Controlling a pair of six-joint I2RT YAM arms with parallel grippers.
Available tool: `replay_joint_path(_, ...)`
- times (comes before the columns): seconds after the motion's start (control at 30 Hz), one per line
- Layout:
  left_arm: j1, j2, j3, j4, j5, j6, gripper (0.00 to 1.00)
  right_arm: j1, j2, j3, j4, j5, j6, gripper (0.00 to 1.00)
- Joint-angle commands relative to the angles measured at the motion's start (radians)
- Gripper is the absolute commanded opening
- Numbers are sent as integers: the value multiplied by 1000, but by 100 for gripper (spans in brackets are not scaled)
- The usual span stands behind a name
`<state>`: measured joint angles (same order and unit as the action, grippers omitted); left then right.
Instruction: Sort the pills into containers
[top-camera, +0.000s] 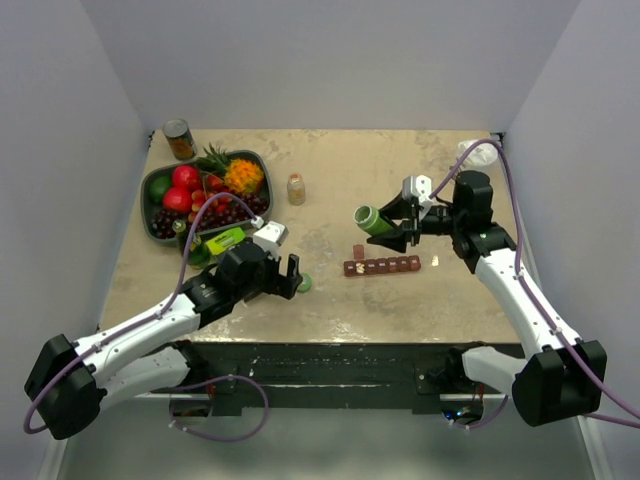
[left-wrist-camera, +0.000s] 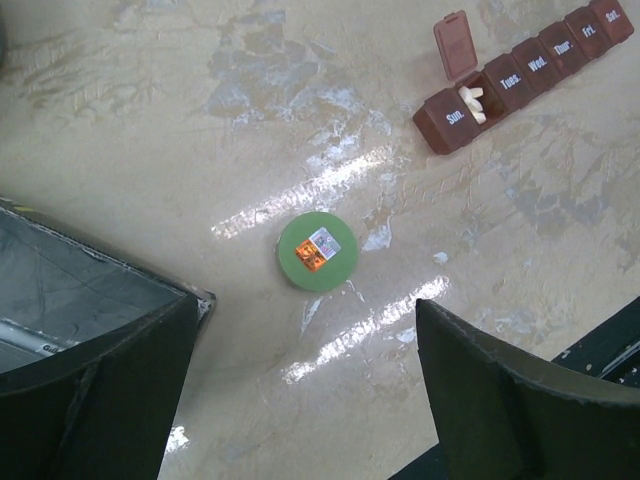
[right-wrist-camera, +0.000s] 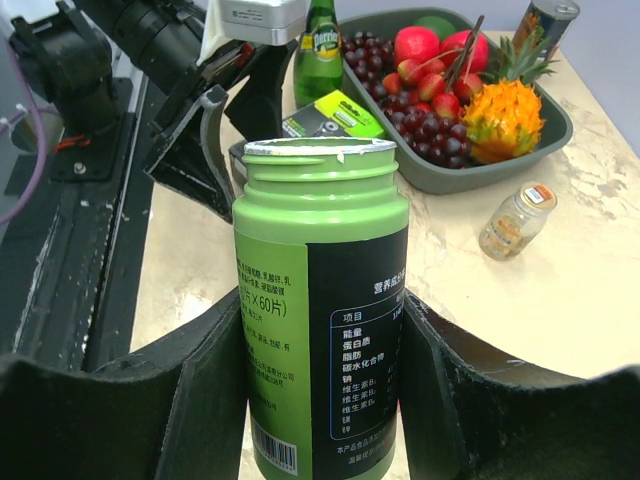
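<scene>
The containers (top-camera: 382, 266) are a dark red-brown strip of day-marked compartments (left-wrist-camera: 530, 70) lying in the middle of the table. One lid (left-wrist-camera: 455, 45) stands open, and white pills (left-wrist-camera: 473, 100) lie in that compartment. My right gripper (top-camera: 395, 228) is shut on a green pill bottle (top-camera: 375, 220), uncapped, tipped with its mouth to the left, just beyond the strip. The right wrist view shows the bottle (right-wrist-camera: 320, 300) pinched between both fingers. The green cap (left-wrist-camera: 316, 252) lies flat on the table. My left gripper (top-camera: 290, 275) hangs open over the table just short of the cap, holding nothing (left-wrist-camera: 305, 315).
A dark fruit tray (top-camera: 160, 185) stands at the back left, with a can (top-camera: 180, 139) behind it. A small glass jar (top-camera: 296, 189) stands right of the tray. A green glass bottle (right-wrist-camera: 320, 40) leans at the tray's near end. A white bit (top-camera: 434, 261) lies right of the strip.
</scene>
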<state>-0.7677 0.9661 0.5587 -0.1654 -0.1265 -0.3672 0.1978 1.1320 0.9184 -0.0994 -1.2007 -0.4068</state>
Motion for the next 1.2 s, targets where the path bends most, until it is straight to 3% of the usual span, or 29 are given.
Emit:
replay_joint_path(0.0, 2, 23, 14, 33, 31, -33, 94, -1, -6, 5, -80, -53, -134, 0)
replay_joint_path(0.17, 2, 39, 18, 49, 47, -22, 95, -3, -6, 14, -164, -66, -240, 1)
replay_joint_path(0.67, -4, 117, 43, 47, 53, -29, 93, -3, 8, 5, -171, -66, -256, 0)
replay_joint_path(1.17, -90, 267, 129, -29, -61, -12, 92, -3, 14, 4, -174, -66, -259, 0)
